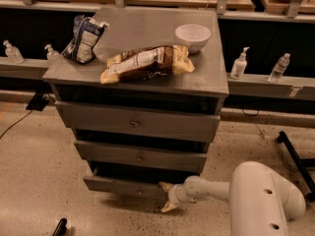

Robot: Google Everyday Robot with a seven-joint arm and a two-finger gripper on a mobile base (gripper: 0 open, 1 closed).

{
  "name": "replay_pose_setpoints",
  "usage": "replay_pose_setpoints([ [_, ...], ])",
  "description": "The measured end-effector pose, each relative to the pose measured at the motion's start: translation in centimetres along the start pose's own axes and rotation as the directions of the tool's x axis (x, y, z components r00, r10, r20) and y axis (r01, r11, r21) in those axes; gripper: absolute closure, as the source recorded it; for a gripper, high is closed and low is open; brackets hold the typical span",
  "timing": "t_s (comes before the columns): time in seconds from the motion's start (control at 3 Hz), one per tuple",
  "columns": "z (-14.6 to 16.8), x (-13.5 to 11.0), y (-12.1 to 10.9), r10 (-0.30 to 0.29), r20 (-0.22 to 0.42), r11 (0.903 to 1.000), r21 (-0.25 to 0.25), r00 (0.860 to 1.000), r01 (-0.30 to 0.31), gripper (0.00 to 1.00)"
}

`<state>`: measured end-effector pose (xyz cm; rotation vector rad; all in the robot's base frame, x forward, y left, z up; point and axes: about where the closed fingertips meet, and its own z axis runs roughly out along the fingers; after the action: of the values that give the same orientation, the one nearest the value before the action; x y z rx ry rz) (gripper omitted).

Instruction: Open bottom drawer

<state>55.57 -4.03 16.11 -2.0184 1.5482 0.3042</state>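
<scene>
The grey cabinet [206, 82] has three drawers. The bottom drawer [118, 186], the narrowest, sits low near the floor, pulled out a little with a dark gap above its front. Its small knob [139, 192] shows near the middle of the front. My gripper [165, 197] is at the drawer front's right end, its tan fingers [166, 207] spread above and below the front's lower right corner. The white arm [261, 198] reaches in from the lower right.
The top drawer [135, 123] and middle drawer [140, 156] are above. On the cabinet top lie a snack bag [145, 63], a dark chip bag [83, 38] and a white bowl [193, 36]. Bottles [239, 64] stand on a ledge behind. A black stand leg [295, 156] is at right.
</scene>
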Motion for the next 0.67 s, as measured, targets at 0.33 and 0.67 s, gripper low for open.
replay_pose_setpoints([
  [0.33,-0.01,-0.01,0.0,0.0,0.0,1.0,0.0,1.0,0.0,0.39],
  [0.67,-0.23,-0.31,0.2,-0.001,0.004,1.0,-0.003,1.0,0.001,0.37],
])
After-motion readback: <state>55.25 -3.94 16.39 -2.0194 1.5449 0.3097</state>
